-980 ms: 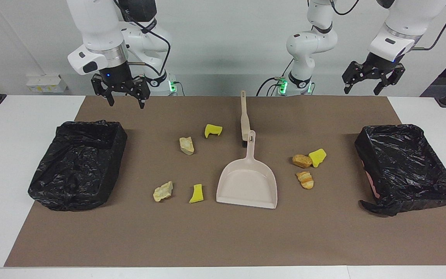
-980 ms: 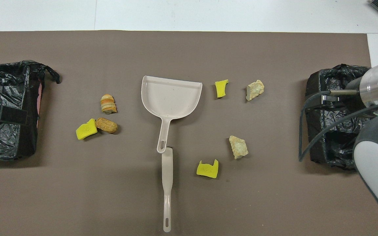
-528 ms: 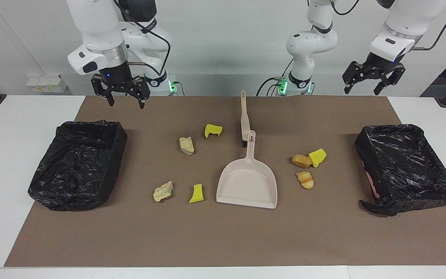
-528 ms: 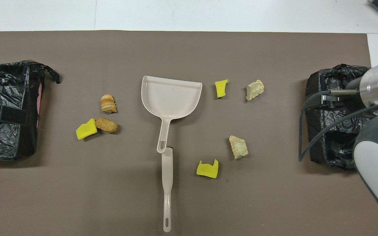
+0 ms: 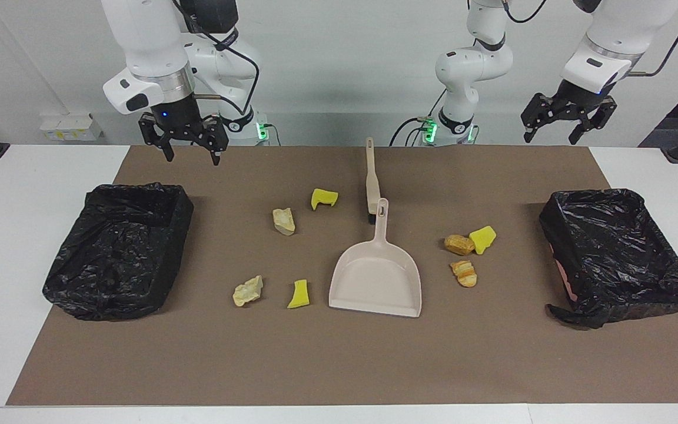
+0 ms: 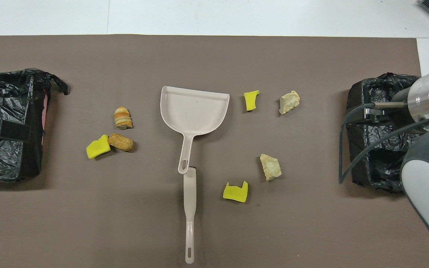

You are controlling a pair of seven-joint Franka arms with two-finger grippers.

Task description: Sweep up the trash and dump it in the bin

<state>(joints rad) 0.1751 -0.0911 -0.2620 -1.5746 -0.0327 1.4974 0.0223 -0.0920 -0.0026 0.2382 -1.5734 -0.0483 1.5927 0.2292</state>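
Both arms wait raised above the bins — the right gripper point(image 5: 190, 145) hangs straight down from a vertical wrist with fingers spread and nothing between them, and the left gripper point(image 5: 567, 125) points straight down as well, likewise spread wide and holding nothing.

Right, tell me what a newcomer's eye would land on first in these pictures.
Most likely the beige dustpan in the middle of the brown mat, its handle pointing at the robots and meeting the brush. Next, the bright scraps scattered on both sides of it, and a black-lined bin at each end of the table. High above the bins, the right gripper and left gripper hang open, holding nothing.
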